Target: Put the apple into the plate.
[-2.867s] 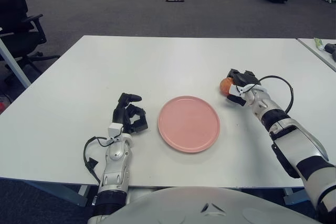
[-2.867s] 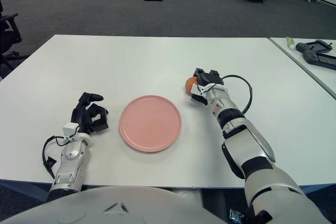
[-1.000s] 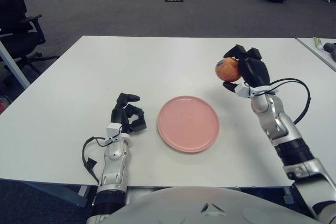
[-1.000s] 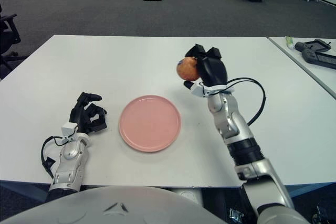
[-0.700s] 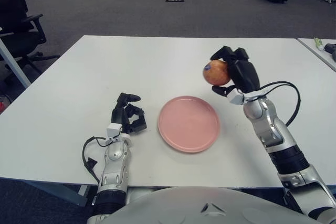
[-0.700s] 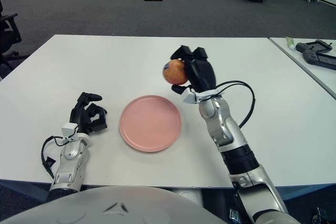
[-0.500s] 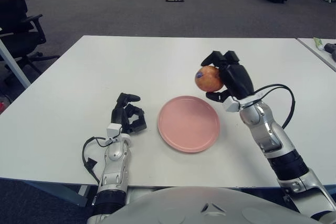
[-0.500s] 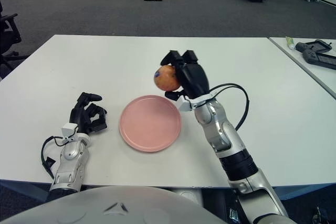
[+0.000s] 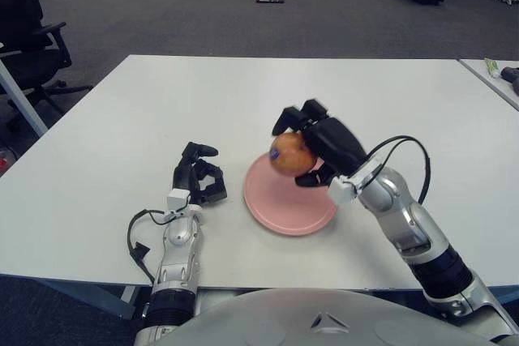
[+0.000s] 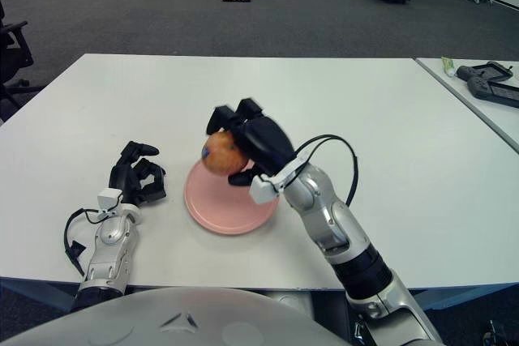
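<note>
A red-orange apple [image 9: 290,154] hangs just over the pink plate [image 9: 280,213], above its far left part. My right hand [image 9: 318,142] is shut on the apple, fingers wrapped over its top and right side, and its forearm reaches in from the lower right across the plate's right half. In the right eye view the same apple [image 10: 221,153] shows above the plate [image 10: 215,213]. My left hand [image 9: 199,178] shows left of the plate on the white table [image 9: 122,119], fingers curled and holding nothing.
A second table edge with a small tube [image 9: 491,65] and a dark device [image 10: 489,83] stands at the far right. An office chair [image 9: 28,38] is off the table's left side. Boxes and dark furniture stand far back on the carpet.
My right hand has carried the apple from the table's right side up, then leftward and down, until it is over the plate. The left hand has stayed put.
</note>
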`<state>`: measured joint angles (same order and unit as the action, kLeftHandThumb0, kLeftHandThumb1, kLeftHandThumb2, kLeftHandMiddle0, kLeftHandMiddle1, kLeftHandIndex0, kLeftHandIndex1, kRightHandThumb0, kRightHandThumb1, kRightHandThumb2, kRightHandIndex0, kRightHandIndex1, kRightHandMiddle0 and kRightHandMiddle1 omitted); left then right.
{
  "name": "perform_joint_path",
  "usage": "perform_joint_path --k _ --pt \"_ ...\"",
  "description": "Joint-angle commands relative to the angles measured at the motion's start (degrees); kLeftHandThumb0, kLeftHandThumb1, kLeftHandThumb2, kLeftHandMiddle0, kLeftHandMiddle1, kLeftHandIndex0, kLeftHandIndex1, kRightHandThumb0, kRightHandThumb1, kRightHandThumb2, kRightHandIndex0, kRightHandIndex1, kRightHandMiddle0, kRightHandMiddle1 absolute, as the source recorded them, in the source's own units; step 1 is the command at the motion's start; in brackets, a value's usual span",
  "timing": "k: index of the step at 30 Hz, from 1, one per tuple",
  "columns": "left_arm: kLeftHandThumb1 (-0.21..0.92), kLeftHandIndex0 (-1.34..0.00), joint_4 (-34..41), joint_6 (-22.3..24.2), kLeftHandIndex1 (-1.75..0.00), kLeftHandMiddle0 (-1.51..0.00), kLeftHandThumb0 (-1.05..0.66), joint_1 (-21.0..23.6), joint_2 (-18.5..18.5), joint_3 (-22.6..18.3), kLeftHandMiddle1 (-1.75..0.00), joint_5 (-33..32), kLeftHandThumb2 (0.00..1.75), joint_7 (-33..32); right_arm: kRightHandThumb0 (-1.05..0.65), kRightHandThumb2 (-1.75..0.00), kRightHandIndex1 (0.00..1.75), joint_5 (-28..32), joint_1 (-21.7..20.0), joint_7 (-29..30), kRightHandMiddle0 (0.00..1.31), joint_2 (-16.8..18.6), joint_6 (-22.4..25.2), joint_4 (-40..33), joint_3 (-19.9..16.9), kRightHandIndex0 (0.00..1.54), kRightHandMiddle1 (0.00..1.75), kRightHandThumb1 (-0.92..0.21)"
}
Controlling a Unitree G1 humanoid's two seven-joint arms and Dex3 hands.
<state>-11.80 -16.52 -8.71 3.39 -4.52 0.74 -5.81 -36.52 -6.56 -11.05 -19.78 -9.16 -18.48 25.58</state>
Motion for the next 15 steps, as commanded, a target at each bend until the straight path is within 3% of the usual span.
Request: perform_joint_path --k 1,15 --pt "0.12 -0.56 -2.62 1.44 -1.7 -0.75 -0.01 -0.71 -0.14 -0.18 -1.75 0.12 1.54 -0.35 0.0 -1.67 1.71 0.81 -1.49 -0.93 0.61 0.8 -1.0 3.73 0.92 0.86 1.75 0.0" --pt "0.14 -0.54 -3.3 0.01 -1.71 -0.73 -0.01 -0.43 -0.09 -0.29 -1.75 0.62 1.52 -1.25 0.0 -1.67 1.73 -5.4 -4.63 -4.02 0.6 -0.24 -8.69 16.39 8.77 0.85 1.75 -0.01"
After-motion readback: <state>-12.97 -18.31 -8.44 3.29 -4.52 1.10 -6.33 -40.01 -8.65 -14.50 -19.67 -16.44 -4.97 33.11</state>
